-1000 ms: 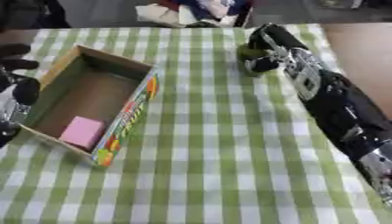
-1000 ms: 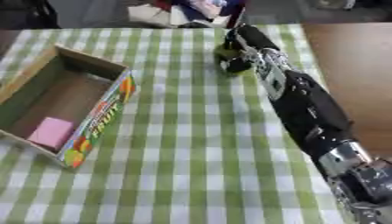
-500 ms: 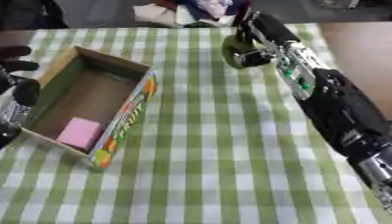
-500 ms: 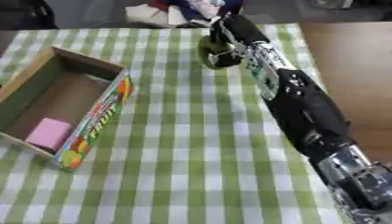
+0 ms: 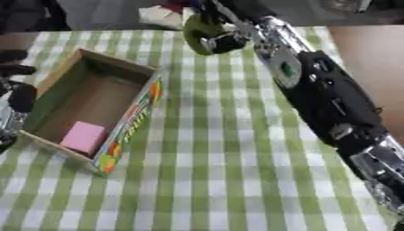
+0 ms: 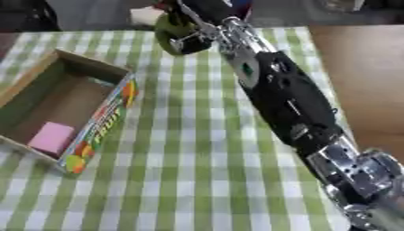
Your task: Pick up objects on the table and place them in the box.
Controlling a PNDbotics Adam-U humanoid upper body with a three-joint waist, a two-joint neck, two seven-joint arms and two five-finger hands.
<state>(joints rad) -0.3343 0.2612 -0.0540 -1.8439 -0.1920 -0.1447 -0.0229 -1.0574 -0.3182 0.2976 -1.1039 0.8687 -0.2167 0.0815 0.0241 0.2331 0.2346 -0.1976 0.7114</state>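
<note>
Since the frame a second before, the right hand (image 5: 225, 34) had moved leftward and toward the far edge of the tabletop (image 5: 229, 180), and the green object (image 5: 197, 30) it carried had travelled with it — from a spot well right of the box (image 5: 126, 131) to one just beyond the box's far right corner. The arm now stretched in a long diagonal from the near right corner up to the far middle of the scene.

The right hand's fingers were curled round the green object, holding it up off the checked cloth. The object showed as a rounded, olive-green lump, darker on its underside; what it was exactly could not be made out.

The box lay open on the left of the tabletop, a shallow cardboard tray with a plain brown inside and a brightly printed outer wall in orange, green and yellow. A pink block (image 5: 82, 137) rested flat in its near corner, touching the floor of the box.

The left hand (image 5: 17, 90) showed at the left edge, beside the box's left wall — dark and idle, with nothing in it; how its fingers stood could not be told.
</note>
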